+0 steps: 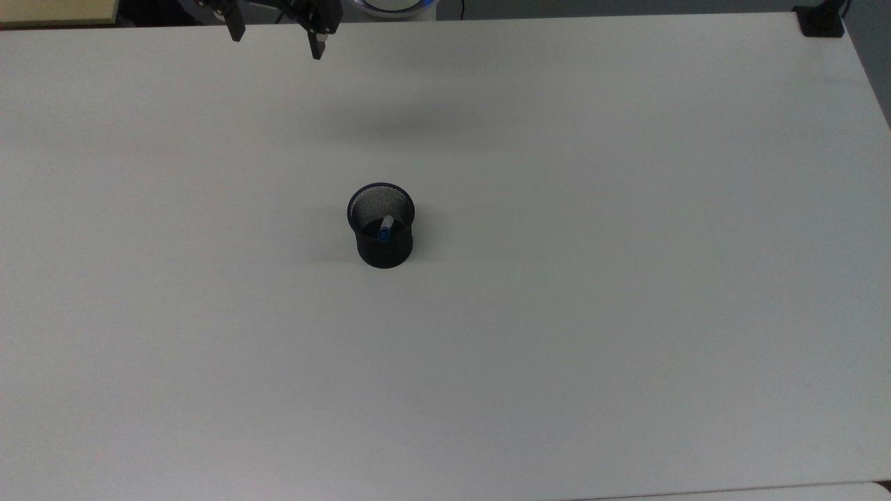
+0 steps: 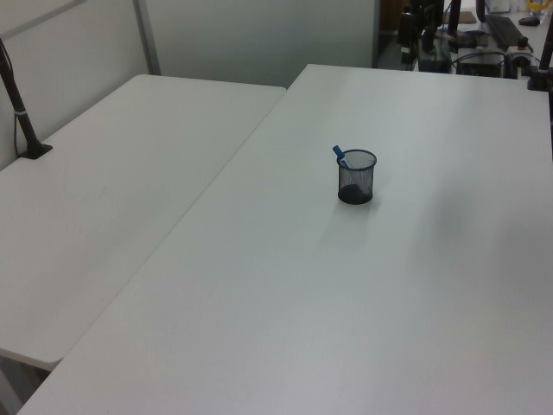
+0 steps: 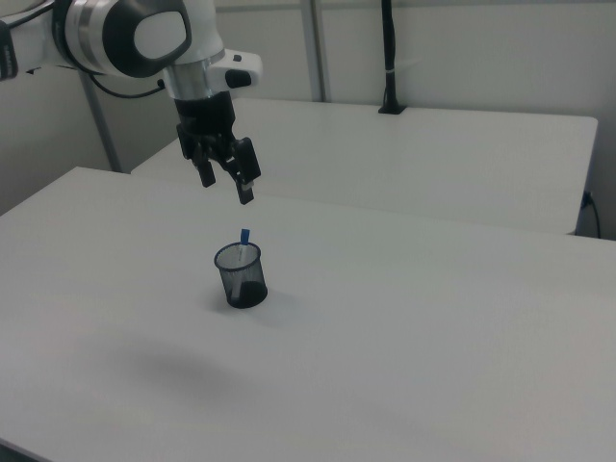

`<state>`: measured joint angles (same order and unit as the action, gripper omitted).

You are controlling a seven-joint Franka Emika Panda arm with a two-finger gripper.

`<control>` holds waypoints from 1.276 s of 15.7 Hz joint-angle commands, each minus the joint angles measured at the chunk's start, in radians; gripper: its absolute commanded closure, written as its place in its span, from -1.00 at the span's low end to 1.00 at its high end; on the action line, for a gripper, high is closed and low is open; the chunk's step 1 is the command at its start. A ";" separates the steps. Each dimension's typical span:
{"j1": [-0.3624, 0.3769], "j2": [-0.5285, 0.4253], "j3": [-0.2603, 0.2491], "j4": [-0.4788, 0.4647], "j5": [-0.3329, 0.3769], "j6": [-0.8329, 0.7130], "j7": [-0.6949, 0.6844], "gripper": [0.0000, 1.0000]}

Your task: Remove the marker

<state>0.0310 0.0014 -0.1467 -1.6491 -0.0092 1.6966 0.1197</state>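
White table (image 1: 626, 278), marker (image 1: 385, 228) in cup (image 1: 383, 245), hand (image 3: 226, 180) open

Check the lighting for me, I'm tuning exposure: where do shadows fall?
Top view: a soft grey smudge lies on the white table above the black mesh cup. Right view: a faint shadow sits lower left of the cup, far below the open black two-finger gripper.

no readable text, labels, numbers, signs

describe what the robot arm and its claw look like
The arm is rounded and glossy white, with grey joint bands and a black cable behind it. Its claw is black, with a boxy body and two slim straight fingers with pale pads at the tips.
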 commanded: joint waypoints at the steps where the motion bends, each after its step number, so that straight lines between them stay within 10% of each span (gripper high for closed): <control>1: 0.001 -0.001 -0.002 0.005 0.023 -0.002 -0.026 -1.00; 20: 0.089 0.110 0.012 0.002 0.043 0.000 -0.028 -1.00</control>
<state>0.0727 0.0541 -0.1285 -1.6535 0.0059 1.6966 0.1175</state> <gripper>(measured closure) 0.000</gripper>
